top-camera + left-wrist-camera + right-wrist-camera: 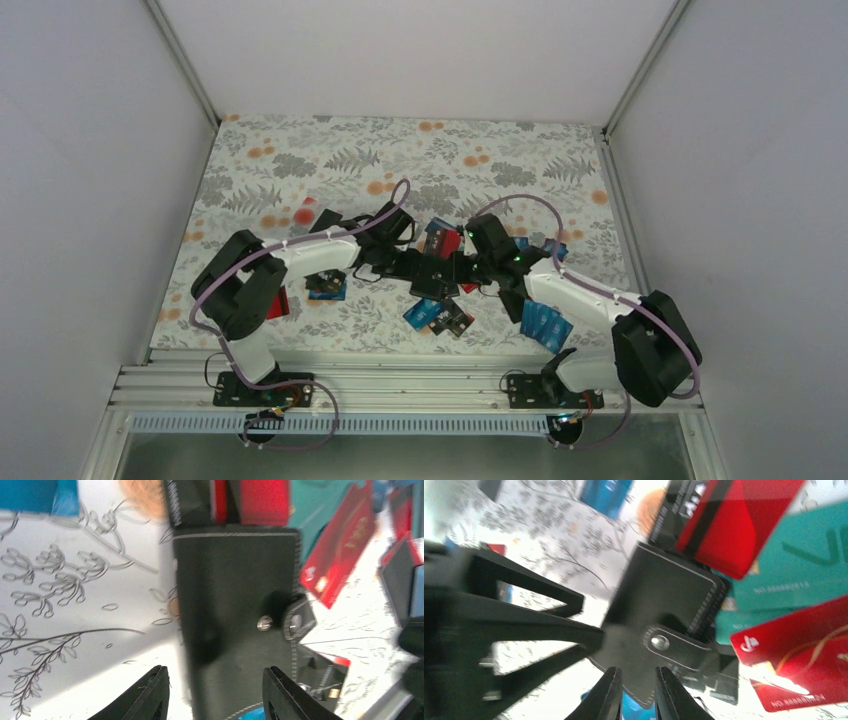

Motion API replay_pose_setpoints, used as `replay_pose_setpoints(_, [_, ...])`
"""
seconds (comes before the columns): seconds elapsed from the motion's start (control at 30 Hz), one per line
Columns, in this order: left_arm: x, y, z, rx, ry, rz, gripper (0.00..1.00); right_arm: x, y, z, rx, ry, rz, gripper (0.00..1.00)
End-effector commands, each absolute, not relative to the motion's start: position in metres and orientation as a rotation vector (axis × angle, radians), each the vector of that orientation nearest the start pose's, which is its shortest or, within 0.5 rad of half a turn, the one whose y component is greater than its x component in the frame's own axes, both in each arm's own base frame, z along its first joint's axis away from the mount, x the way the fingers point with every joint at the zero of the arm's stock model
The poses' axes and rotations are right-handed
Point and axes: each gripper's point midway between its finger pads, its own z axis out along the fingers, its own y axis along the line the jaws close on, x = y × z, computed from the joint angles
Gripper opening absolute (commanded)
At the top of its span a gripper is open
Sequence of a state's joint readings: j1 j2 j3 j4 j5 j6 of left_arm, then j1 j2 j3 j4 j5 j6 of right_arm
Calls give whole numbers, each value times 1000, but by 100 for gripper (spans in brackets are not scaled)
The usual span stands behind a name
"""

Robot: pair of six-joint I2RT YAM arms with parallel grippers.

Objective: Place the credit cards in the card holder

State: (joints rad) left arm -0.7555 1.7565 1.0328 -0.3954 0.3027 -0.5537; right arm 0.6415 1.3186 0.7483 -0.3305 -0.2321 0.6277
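Observation:
The black card holder [435,278] lies flat on the floral cloth between both grippers, its snap tab [664,642] unbuttoned. My left gripper [214,669] is open, its fingers standing wide to either side of the holder [235,590] just above it. My right gripper [638,670] is open by a narrow gap over the holder's near corner [659,600]. Red [734,515] and teal [794,565] credit cards lie beside the holder, and another red one [345,545] shows in the left wrist view. A blue card [250,715] peeks from under it.
More cards are scattered around: blue ones [546,325] at the right, blue and black ones [440,317] in front, a red one [280,305] at the left. The left gripper's fingers [524,625] fill the left of the right wrist view. A metal rail [400,385] borders the near edge.

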Motion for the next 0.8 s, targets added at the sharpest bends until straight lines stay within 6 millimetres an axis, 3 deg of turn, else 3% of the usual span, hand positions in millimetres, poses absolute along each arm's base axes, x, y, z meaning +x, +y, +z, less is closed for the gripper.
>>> replay_pose_setpoints(0.0, [259, -325, 71, 466, 2750, -842, 47, 246, 220, 73, -78, 2670, 711, 17])
replay_pose_setpoints(0.23, [256, -353, 71, 544, 2712, -1049, 46, 247, 219, 60, -78, 2686, 730, 11])
replay_pose_setpoints(0.77, [261, -367, 56, 562, 2726, -1093, 30, 247, 221, 48, -82, 2700, 773, 6])
